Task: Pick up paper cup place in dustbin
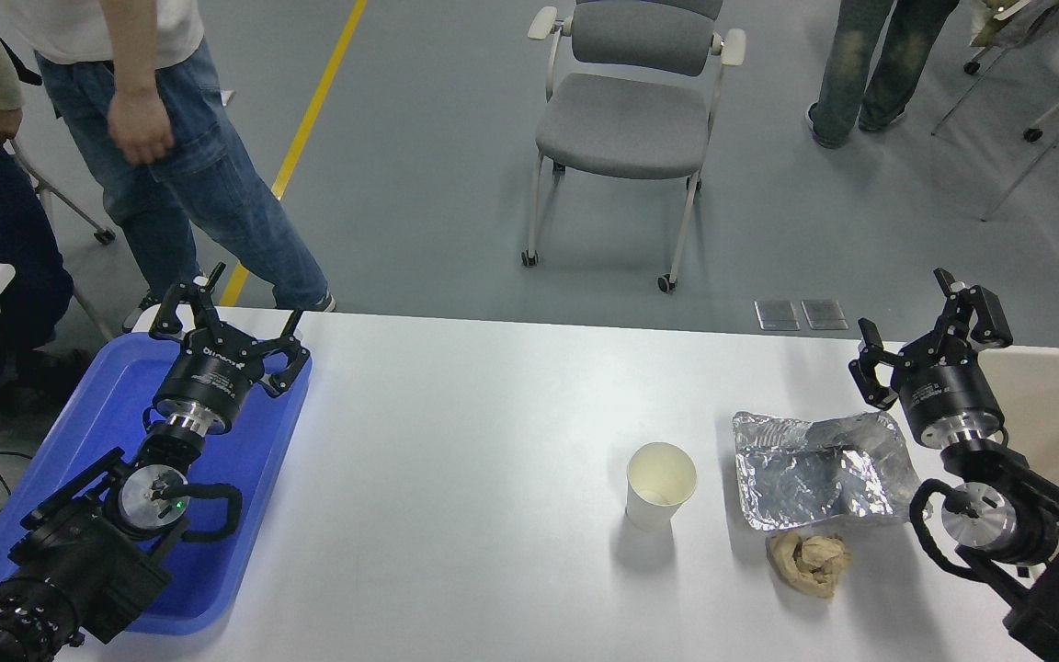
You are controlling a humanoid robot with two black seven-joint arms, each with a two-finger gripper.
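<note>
The paper cup (660,485) stands upright on the white desk (456,441), right of the middle and toward the near edge. Its long axis runs vertical, the rolled rim and open mouth pointing up and the narrower base on the desk. The cream inside shows, and nothing can be seen in it.

Just to the cup's right, apart from it, lies a crinkled silver foil tray (819,471), flattened and dented, with nothing in it that can be made out. A crumpled tan paper wad (809,561) sits on the desk just off the foil tray's near edge.

The dustbin (1058,414) shows only in part at the desk's right edge, as a beige surface behind the right arm; what it holds cannot be seen from here.

A blue tray (51,460) lies at the desk's left edge, overhanging it. The left arm reaches over the tray, and the left hand (226,324) hangs above its far end with its fingers spread wide, holding nothing.

The right hand (925,331) hovers near the desk's far right corner, beyond the foil tray and well apart from the cup, its fingers wide and empty.

Beyond the far edge stand people (171,138) and a grey chair (631,110) on the floor.
</note>
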